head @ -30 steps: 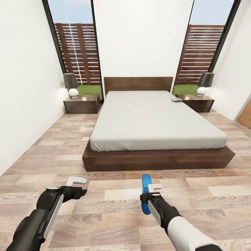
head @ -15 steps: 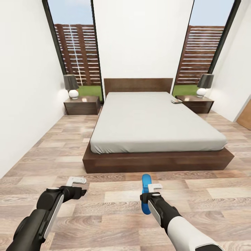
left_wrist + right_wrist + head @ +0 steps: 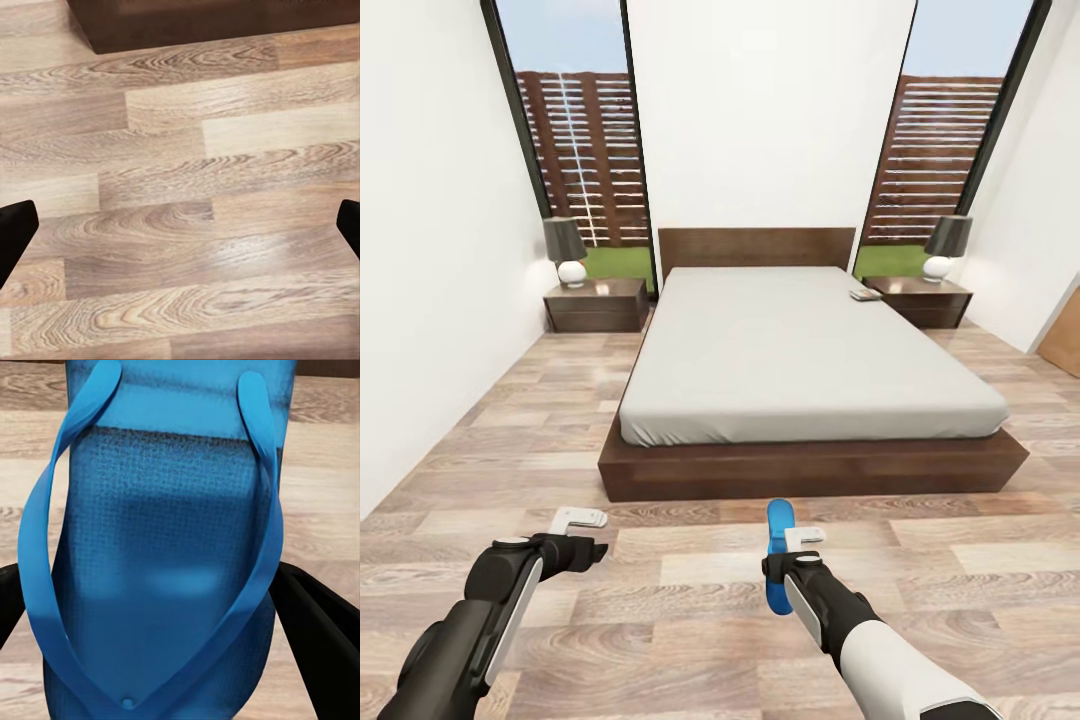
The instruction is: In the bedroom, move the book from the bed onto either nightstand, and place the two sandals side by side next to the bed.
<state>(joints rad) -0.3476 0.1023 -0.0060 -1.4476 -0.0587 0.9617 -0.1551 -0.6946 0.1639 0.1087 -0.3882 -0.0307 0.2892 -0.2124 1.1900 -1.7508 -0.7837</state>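
The bed (image 3: 800,350), grey mattress on a dark wood frame, stands ahead of me in the bedroom. The book (image 3: 865,294) lies small and flat at the mattress's far right edge, close to the right nightstand (image 3: 925,300). A second nightstand (image 3: 597,304) stands left of the headboard. My right gripper (image 3: 786,566) is shut on a bright blue sandal (image 3: 778,520), held roughly flat above the floor short of the bed's foot. In the right wrist view the sandal (image 3: 161,562) with its blue strap sits between the dark fingers (image 3: 319,637). My left gripper (image 3: 592,536) hangs open over bare floor, fingertips (image 3: 15,232) wide apart.
Each nightstand carries a lamp (image 3: 565,250) (image 3: 945,245). Tall windows flank the headboard, and white walls close in on both sides. Wood-plank floor (image 3: 690,570) runs between me and the bed frame (image 3: 187,22). A wooden door edge (image 3: 1065,335) shows at far right.
The whole picture has shifted slightly, with the bed looking a little smaller and lower, so the camera moved. Both arms keep their pose, and the sandal stays in the right gripper.
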